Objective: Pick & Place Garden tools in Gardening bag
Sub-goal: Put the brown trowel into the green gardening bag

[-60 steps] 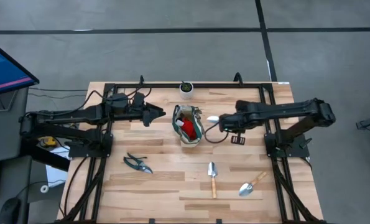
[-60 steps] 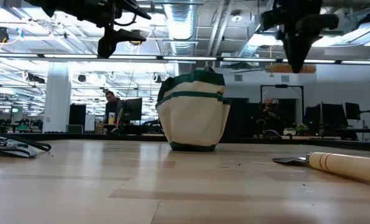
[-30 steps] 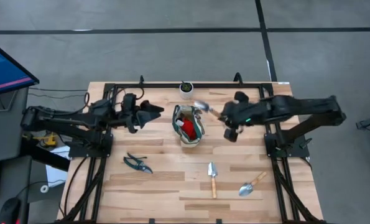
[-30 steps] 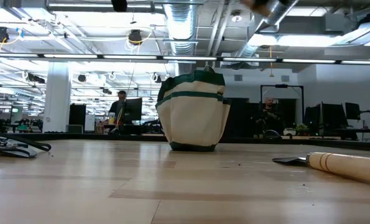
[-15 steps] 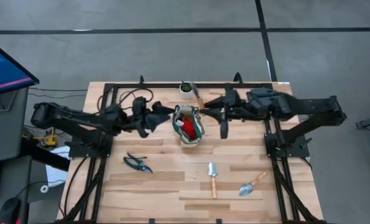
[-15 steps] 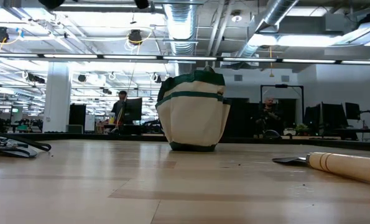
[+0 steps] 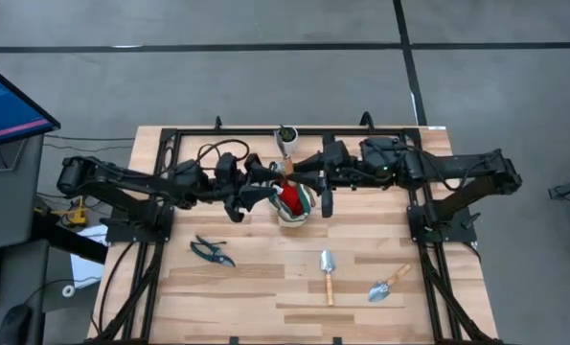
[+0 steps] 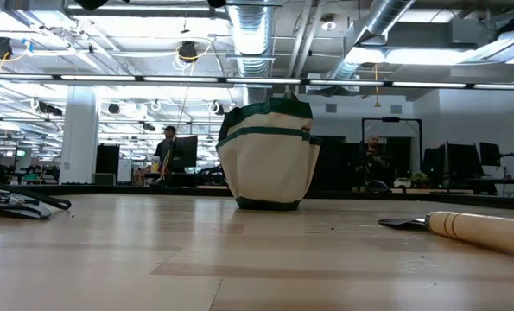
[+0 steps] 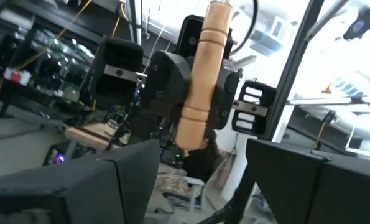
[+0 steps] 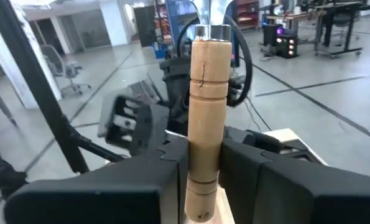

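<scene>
Right gripper (image 10: 203,162): clamping a trowel (image 10: 204,93) by its handle, over the bag (image 7: 294,201).
Left gripper (image 7: 262,195): fingers spread, empty, beside the bag.
Remaining on table (image 7: 265,287): shears (image 7: 213,251), two trowels (image 7: 328,273).

The pale plank table (image 7: 265,287) is smooth, satin-finished wood. The small cream gardening bag with dark green trim (image 8: 269,155) is matt woven cloth. The turned light wooden trowel handle (image 10: 206,118) is smooth and lightly grained, clamped between the right gripper's (image 10: 203,158) matt black plastic fingers (image 10: 259,168). The silver-bladed trowels (image 7: 328,273) have shiny metal blades.
</scene>
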